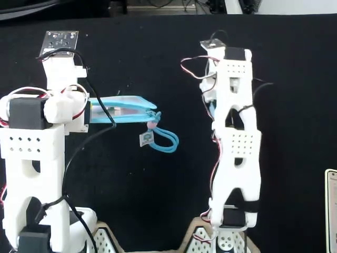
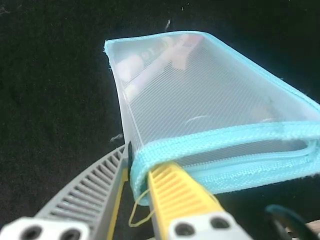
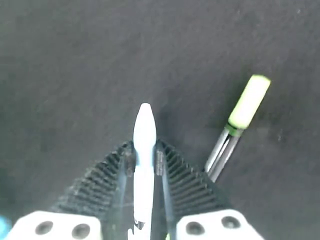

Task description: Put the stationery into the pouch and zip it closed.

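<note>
A translucent pouch (image 1: 126, 109) with light blue trim is held off the black table at the left, and my left gripper (image 2: 140, 170) is shut on its zip-side corner. In the left wrist view the pouch (image 2: 200, 100) shows several pale stationery items through its ribbed wall. Its blue strap loop (image 1: 164, 140) hangs down with a small tag (image 1: 146, 138). My right gripper (image 3: 145, 155) is shut on a white pen (image 3: 144, 135) that points out past the fingertips. A green-capped pen (image 3: 241, 120) lies on the cloth just beside it. The right arm (image 1: 237, 142) stretches up the middle right of the table.
Black cloth (image 1: 131, 200) covers the table. A white flat object (image 1: 331, 211) sits at the right edge. The two arm bases (image 1: 158, 240) stand at the near edge. Open cloth lies between the arms below the strap.
</note>
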